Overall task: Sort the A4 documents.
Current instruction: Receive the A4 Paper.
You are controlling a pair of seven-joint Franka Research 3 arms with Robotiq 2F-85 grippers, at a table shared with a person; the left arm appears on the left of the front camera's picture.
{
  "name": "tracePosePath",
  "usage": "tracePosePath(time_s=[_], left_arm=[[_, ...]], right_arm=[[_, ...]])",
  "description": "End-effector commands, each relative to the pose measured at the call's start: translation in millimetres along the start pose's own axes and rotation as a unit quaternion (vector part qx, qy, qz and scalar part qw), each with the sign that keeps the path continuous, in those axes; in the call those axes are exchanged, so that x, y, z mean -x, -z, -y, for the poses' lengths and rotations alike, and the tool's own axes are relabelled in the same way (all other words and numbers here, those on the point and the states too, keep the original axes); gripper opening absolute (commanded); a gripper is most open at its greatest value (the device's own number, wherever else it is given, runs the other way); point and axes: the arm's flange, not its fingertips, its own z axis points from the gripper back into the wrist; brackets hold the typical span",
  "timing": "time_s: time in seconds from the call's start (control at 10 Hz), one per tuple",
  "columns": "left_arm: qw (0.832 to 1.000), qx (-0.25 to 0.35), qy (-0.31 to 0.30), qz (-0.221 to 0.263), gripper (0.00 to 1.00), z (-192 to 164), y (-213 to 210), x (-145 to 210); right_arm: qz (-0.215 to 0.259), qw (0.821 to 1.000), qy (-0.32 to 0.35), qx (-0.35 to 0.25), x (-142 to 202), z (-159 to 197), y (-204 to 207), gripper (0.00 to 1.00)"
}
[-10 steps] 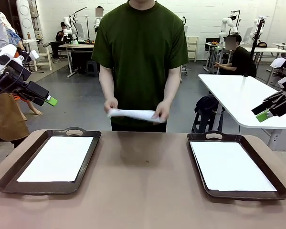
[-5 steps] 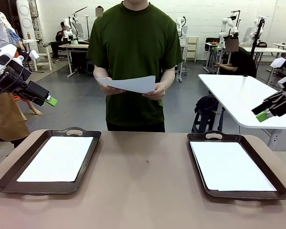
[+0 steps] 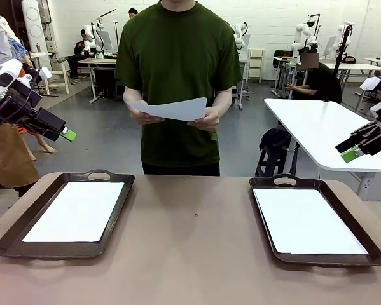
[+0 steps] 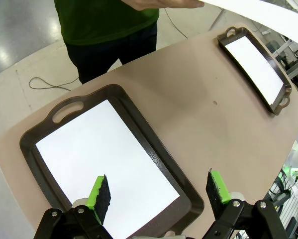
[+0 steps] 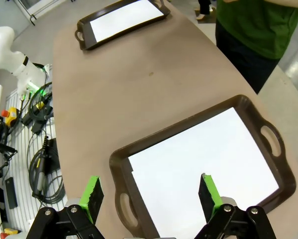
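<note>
A person in a green shirt stands at the far side and holds one white A4 document (image 3: 171, 109) flat in both hands at chest height; its edge also shows in the left wrist view (image 4: 258, 11). Another white sheet (image 3: 76, 210) lies in the left brown tray (image 3: 15, 233), and one more (image 3: 308, 220) lies in the right brown tray (image 3: 362, 235). My left gripper (image 3: 68, 134) hangs open, high off the table's left side, above the left tray (image 4: 153, 155). On the right my right gripper (image 3: 349, 154) is open above the right tray (image 5: 120, 164).
The brown tabletop (image 3: 193, 248) between the two trays is bare. A white table (image 3: 317, 127) stands behind at the right. Cables and gear (image 5: 37, 164) lie on a white slatted surface beside the table in the right wrist view.
The person has raised the sheet from waist height to chest height and flattened it out. Both arms have stayed still.
</note>
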Motion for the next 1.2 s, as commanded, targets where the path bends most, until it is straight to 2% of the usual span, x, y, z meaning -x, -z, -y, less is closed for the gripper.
tracePosePath(time_s=[0.0,1.1], left_arm=[[1.0,-0.006,0.002,0.002,1.0,0.1,-0.5,-0.3],[1.0,-0.006,0.002,0.002,1.0,0.1,-0.5,-0.3]], right_arm=[[0.003,1.0,-0.005,0.006,-0.4,0.9,2.1,1.0],[0.003,1.0,-0.005,0.006,-0.4,0.9,2.1,1.0]])
